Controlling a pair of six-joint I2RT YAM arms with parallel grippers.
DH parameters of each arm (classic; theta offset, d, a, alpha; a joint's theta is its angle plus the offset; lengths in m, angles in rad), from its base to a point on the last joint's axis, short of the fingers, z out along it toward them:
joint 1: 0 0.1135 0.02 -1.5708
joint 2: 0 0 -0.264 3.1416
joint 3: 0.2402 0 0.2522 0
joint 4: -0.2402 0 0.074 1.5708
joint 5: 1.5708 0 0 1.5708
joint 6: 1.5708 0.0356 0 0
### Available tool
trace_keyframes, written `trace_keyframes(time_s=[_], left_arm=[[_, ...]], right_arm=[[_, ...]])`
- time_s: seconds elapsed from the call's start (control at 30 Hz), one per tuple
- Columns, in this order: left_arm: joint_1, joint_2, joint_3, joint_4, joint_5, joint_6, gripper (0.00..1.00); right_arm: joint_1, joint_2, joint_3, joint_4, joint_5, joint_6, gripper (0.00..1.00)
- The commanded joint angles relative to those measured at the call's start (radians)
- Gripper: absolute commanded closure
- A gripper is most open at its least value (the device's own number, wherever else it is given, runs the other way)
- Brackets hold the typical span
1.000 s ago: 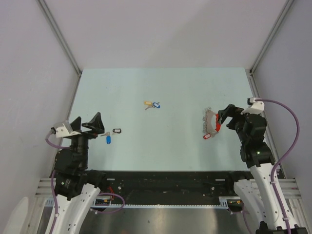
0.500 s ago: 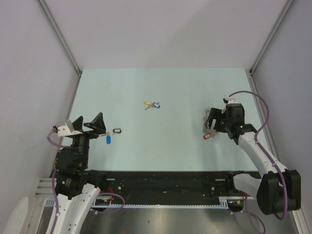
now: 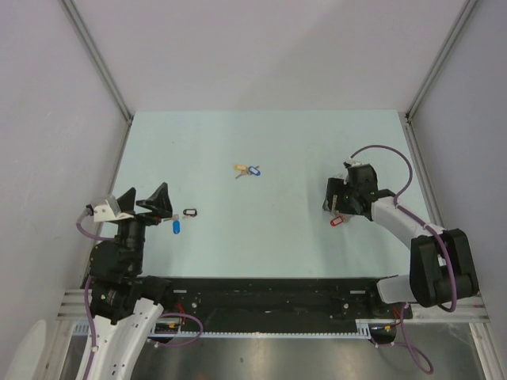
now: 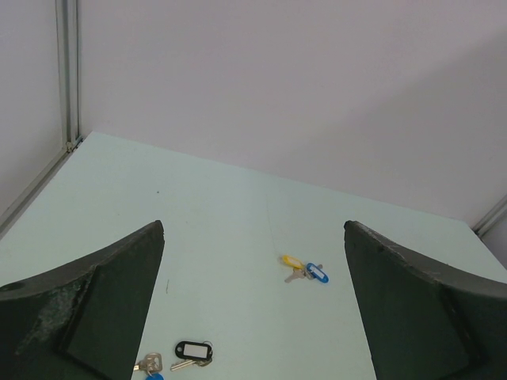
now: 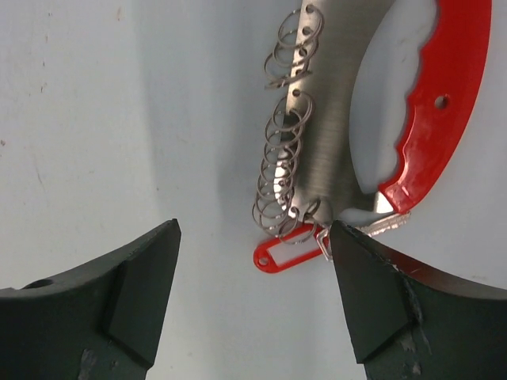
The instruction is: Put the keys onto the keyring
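Observation:
The keyring (image 5: 305,150) is a metal plate with several wire rings, a curved red plastic handle (image 5: 440,103) and a small red label tag (image 5: 285,252). In the right wrist view it lies just ahead of my open, empty right gripper (image 5: 254,237). In the top view my right gripper (image 3: 334,199) hangs over it, and only the red label (image 3: 337,222) shows clearly. A yellow key (image 3: 239,168) and a blue key (image 3: 254,170) lie mid-table, also in the left wrist view (image 4: 305,269). Another blue key (image 3: 176,226) lies by my open, empty left gripper (image 3: 145,195).
A small black loop-shaped tag (image 3: 189,212) with a silver key lies beside the near blue key; it also shows in the left wrist view (image 4: 194,350). Grey walls and metal corner posts (image 3: 95,59) enclose the pale green table (image 3: 261,237).
My right arm has folded down and its gripper has moved left and lower over the keyring. My left arm and the keys have hardly moved.

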State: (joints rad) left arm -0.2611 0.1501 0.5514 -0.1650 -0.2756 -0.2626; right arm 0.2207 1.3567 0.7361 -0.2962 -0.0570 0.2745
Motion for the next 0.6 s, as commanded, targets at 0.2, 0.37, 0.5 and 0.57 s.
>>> trace_keyframes(time_s=[0.2, 0.37, 0.5, 0.57], left_arm=[[0.01, -0.006, -0.01, 0.035, 0.03, -0.009, 0.0], [0.01, -0.004, -0.011, 0.035, 0.035, -0.009, 0.0], [0.01, -0.003, -0.01, 0.038, 0.039, -0.01, 0.0], [0.01, -0.004, -0.011, 0.039, 0.041, -0.01, 0.0]], right_arm=[[0.029, 0.091, 0.052, 0.04, 0.009, -0.037, 0.26], [0.086, 0.088, 0.052, -0.018, 0.013, -0.024, 0.33], [0.131, 0.079, 0.052, -0.075, 0.028, -0.012, 0.38], [0.143, 0.078, 0.052, -0.087, 0.013, 0.003, 0.41]])
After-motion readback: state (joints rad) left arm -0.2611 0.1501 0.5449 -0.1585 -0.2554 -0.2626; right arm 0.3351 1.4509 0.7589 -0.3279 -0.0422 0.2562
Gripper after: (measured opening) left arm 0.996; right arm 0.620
